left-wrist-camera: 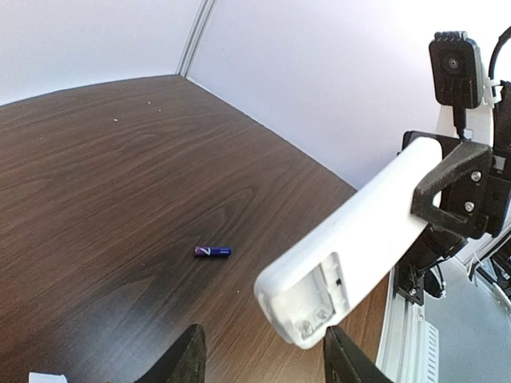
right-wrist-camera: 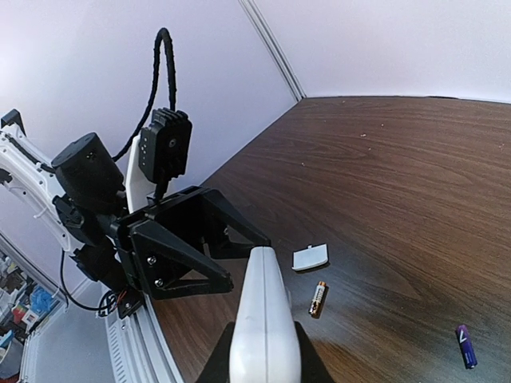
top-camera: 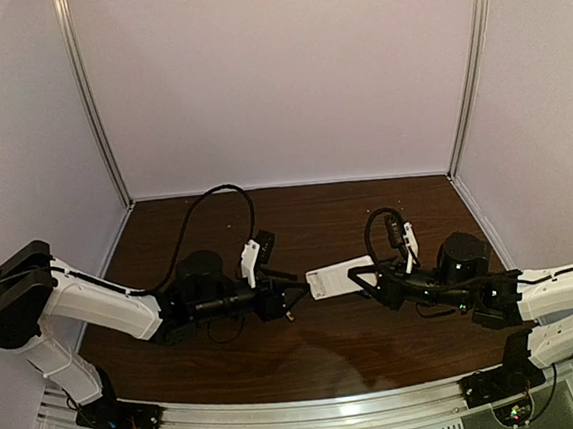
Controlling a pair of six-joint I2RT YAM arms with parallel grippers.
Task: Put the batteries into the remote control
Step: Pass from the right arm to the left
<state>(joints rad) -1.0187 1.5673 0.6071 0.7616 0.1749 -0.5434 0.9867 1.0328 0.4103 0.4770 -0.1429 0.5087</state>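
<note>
The left tool (left-wrist-camera: pixel 265 355) is spread and empty. The gold battery (right-wrist-camera: pixel 318 298) and purple battery (left-wrist-camera: pixel 212 251) lie on the tabletop (left-wrist-camera: pixel 120 183) and may roll from a poor pinch. The remote control (left-wrist-camera: pixel 359 239), pinched at one end by the right tool (top-camera: pixel 360 276), may pivot when a cell is pressed in.

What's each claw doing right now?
Left claw: open, holding nothing.
Right claw: closed on the remote.
</note>
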